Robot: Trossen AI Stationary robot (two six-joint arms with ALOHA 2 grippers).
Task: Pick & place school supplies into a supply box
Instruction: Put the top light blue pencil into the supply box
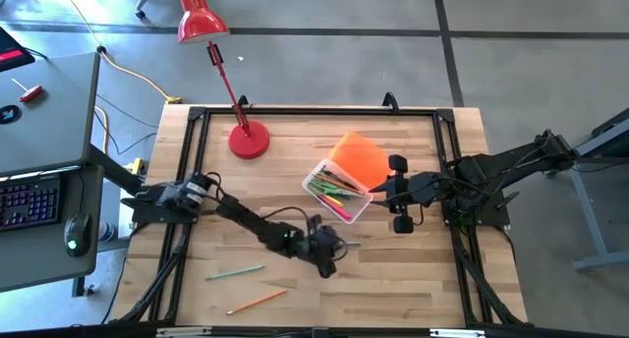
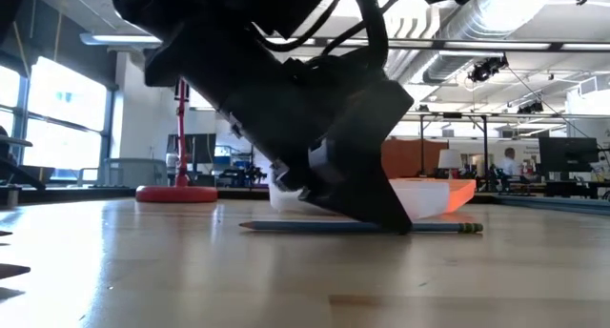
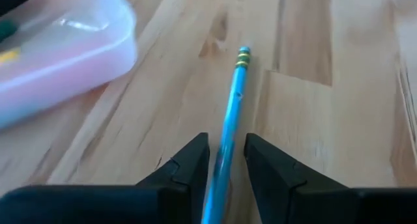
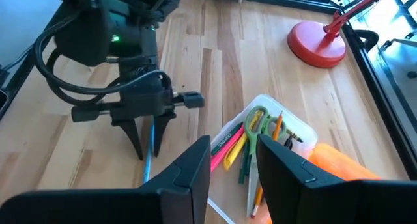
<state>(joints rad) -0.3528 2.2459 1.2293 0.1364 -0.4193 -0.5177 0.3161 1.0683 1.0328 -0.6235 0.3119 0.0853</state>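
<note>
Your left gripper (image 3: 226,160) has open fingers around the blue pencil (image 3: 233,103), flat on the counter (image 3: 339,133) near the supply box (image 1: 339,189). It's light, thin, rolls easily; pinch mid-shaft.

My left arm (image 1: 246,220): matte black links, boxy joints, black cables looping loose along forearm. Green status light glowing on its wrist housing (image 4: 116,38). Left gripper (image 4: 148,142): two flat black fingers, wedge-shaped, tapering to narrow tips, under crossbar with cylindrical stubs each end. My right arm (image 1: 491,176): same black build, cable bundle at base. Right gripper (image 4: 232,160): black fingers, angular, chamfered inner edges.
</note>
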